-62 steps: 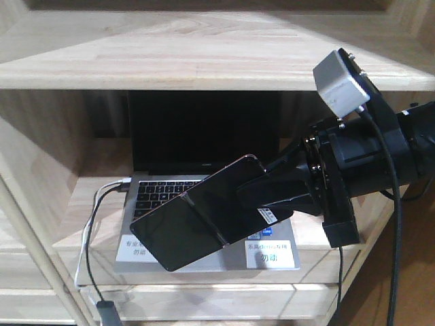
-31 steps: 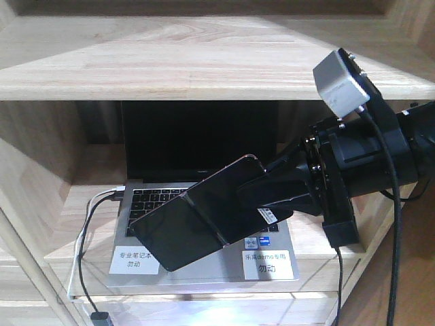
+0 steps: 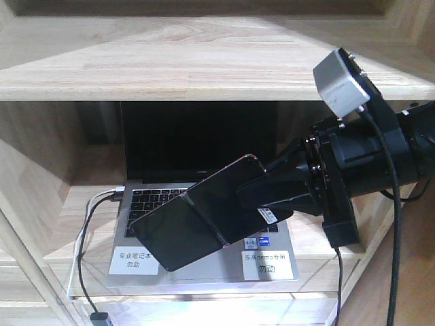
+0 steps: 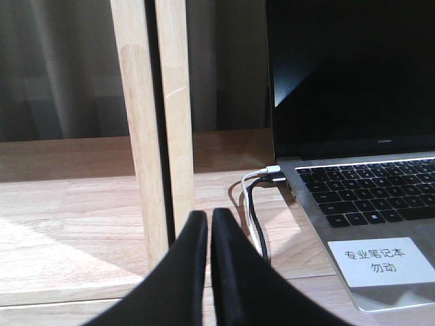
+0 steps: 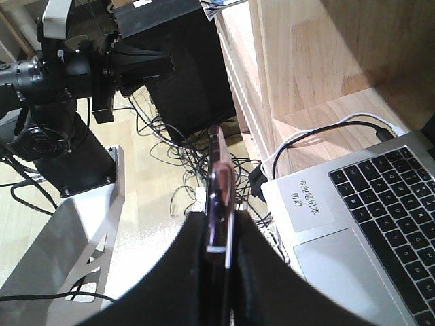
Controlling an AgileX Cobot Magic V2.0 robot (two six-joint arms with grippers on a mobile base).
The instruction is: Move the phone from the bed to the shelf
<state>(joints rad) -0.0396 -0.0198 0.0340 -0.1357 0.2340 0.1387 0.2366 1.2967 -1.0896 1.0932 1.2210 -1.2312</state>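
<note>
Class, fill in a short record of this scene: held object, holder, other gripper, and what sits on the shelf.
Held object: phone, tilted
Holder: right gripper, shut on the phone
Other gripper: left gripper, shut, empty
On shelf: open laptop, screen dark, cable plugged into its side
Phone position: in front of the laptop in the front view

The shelf (image 3: 204,64) bears an open laptop (image 3: 197,139).
</note>
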